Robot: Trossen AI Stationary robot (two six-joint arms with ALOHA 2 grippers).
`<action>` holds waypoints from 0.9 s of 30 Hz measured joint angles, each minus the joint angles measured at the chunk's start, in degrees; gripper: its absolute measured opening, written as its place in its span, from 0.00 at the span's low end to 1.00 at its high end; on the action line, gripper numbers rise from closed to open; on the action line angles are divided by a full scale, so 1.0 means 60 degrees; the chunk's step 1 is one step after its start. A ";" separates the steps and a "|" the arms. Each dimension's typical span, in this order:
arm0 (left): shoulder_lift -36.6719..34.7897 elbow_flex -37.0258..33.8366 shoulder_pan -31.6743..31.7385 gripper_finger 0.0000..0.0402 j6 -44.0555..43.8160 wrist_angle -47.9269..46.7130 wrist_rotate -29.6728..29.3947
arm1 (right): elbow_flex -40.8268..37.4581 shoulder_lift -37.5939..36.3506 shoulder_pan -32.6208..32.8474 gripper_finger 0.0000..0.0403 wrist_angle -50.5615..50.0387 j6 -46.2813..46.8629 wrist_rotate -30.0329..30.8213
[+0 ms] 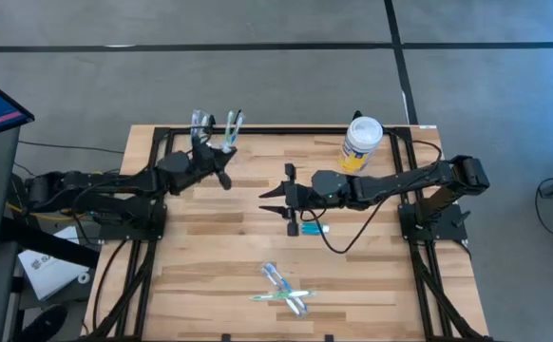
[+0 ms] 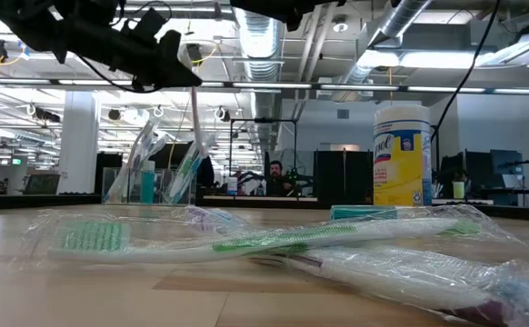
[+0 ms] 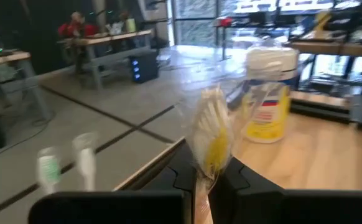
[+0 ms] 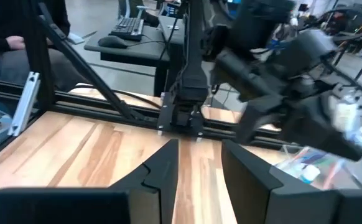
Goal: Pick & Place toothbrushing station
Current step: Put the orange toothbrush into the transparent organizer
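A clear cup point(image 1: 215, 128) with several toothbrushes upright in it stands at the table's far edge, left of middle; the low view shows it too point(image 2: 146, 182). My left gripper point(image 1: 221, 171) hovers just on the near side of the cup, shut on a wrapped toothbrush point(image 3: 209, 134) with white and yellow bristles. My right gripper point(image 1: 278, 204) hangs open over the table's middle, with nothing between its fingers point(image 4: 159, 171). A small teal tube point(image 1: 314, 229) lies on the table near it. More wrapped toothbrushes point(image 1: 281, 290) lie flat near the front edge. My left gripper pinches the wrapped toothbrush between its two fingers point(image 3: 231, 180), on the handle below the head point(image 3: 201, 186). The fingers point about level and lie across the brush. The head stands above them and the thin handle point(image 2: 194, 113) hangs below, clear of the table.
A white-lidded jar with a yellow label point(image 1: 362, 142) stands at the far edge, right of middle. Black frame rails point(image 1: 153, 171) run along the table's left and right sides. Bare wood point(image 1: 210, 256) lies between the arms and the front edge.
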 joint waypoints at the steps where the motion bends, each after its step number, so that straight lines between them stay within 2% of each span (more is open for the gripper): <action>1: 0.0000 0.0000 0.0147 0.02 -0.0022 -0.0051 0.0056 | 0.0000 0.0000 0.0011 0.28 -0.0027 0.0031 0.0000; 5: 0.0000 0.0000 0.0623 0.02 -0.0260 -0.0074 0.0395 | 0.0000 0.0000 0.0003 0.28 -0.0040 0.0042 0.0000; 27: 0.0000 0.0007 0.2632 0.02 -0.0477 -0.0585 0.0410 | -0.0010 0.0410 -0.0088 0.28 -0.0055 0.0042 0.0000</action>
